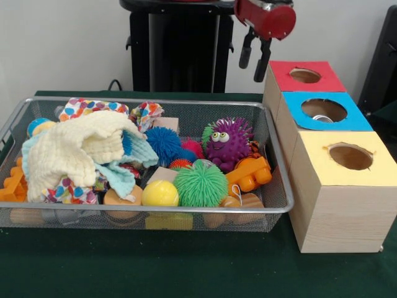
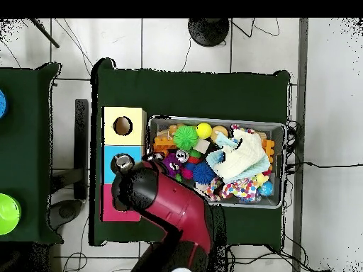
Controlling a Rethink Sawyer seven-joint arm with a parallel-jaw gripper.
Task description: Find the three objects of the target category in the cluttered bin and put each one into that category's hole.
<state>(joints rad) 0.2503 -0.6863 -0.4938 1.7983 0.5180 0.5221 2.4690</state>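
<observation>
The wire mesh bin (image 1: 186, 102) sits on the green table, full of toys and cloths; it also shows in the overhead view (image 2: 213, 120). I see a metal can among the clutter. The blue-surround hole (image 1: 324, 109) is the middle one in the wooden box to the bin's right, and a silvery can rim (image 1: 321, 117) shows inside it. The hole also shows in the overhead view (image 2: 122, 163). My gripper (image 1: 252, 71) hangs high at the box's far end, beside the red section, fingers apart and empty. In the overhead view the red arm (image 2: 138, 188) covers it.
The red-surround hole (image 1: 304, 75) and the yellow-surround hole (image 1: 350, 156) flank the blue one. The bin holds a pale yellow cloth (image 1: 80, 149), a purple spiky toy (image 1: 227, 141), a green spiky ball (image 1: 200, 184), a smooth yellow ball (image 1: 160, 194) and an orange toy (image 1: 250, 174).
</observation>
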